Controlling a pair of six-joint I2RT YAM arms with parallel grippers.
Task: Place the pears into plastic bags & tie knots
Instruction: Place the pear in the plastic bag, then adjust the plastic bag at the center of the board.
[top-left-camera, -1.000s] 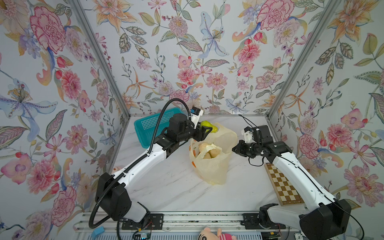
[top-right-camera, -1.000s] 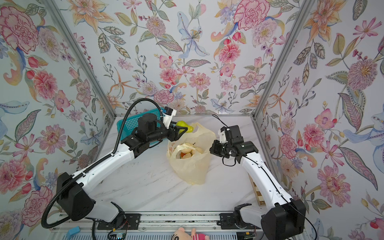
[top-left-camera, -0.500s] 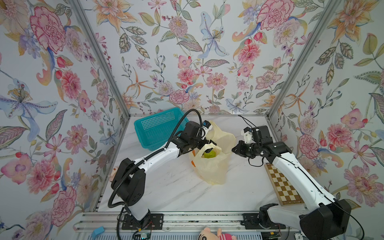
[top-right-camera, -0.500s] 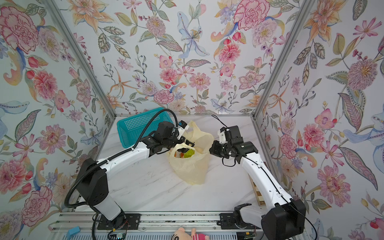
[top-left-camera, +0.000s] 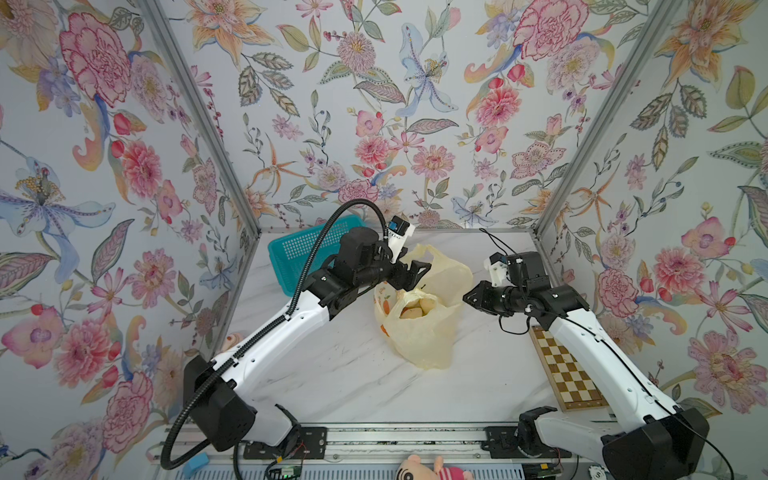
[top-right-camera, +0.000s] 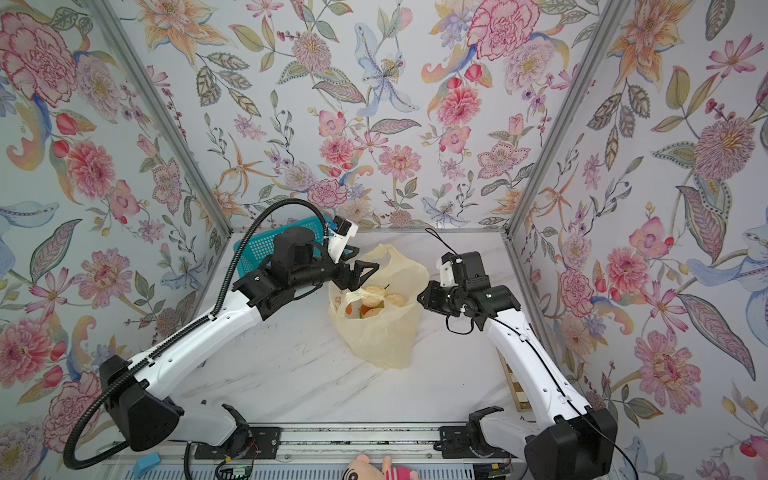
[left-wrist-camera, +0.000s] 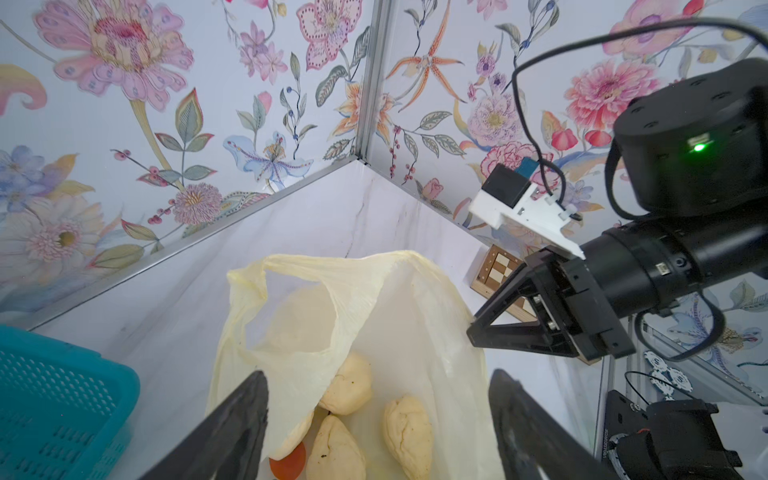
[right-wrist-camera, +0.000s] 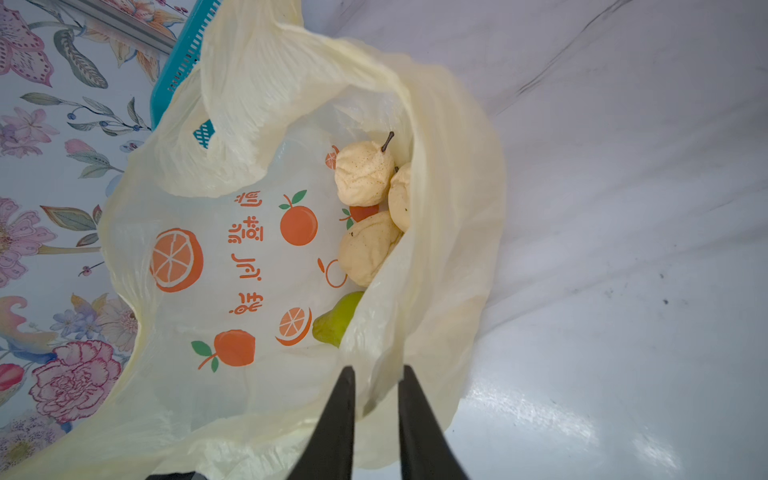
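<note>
The pale-yellow plastic bag (top-left-camera: 419, 332) (top-right-camera: 382, 332) with orange fruit prints stands open mid-table. Several cream pears (left-wrist-camera: 409, 432) (right-wrist-camera: 363, 174) and one yellow-green pear (right-wrist-camera: 336, 318) lie inside it. My left gripper (top-left-camera: 417, 274) (left-wrist-camera: 378, 376) hovers open and empty over the bag's far-left rim. My right gripper (top-left-camera: 467, 296) (right-wrist-camera: 377, 370) is at the right rim, its jaws slightly apart with a loose fold of the rim hanging between them. A handle loop (left-wrist-camera: 291, 270) stands up loose. No knots are in view.
A teal mesh basket (top-left-camera: 291, 257) (left-wrist-camera: 54, 399) sits at the back left behind my left arm. A chessboard (top-left-camera: 569, 374) lies along the right wall under my right arm. A pink plush toy (top-left-camera: 432, 471) lies beyond the front rail.
My left gripper carried the yellow-green pear into the bag, let it go and drew back out, open. My right gripper's jaws, shut on the bag rim before, have parted.
</note>
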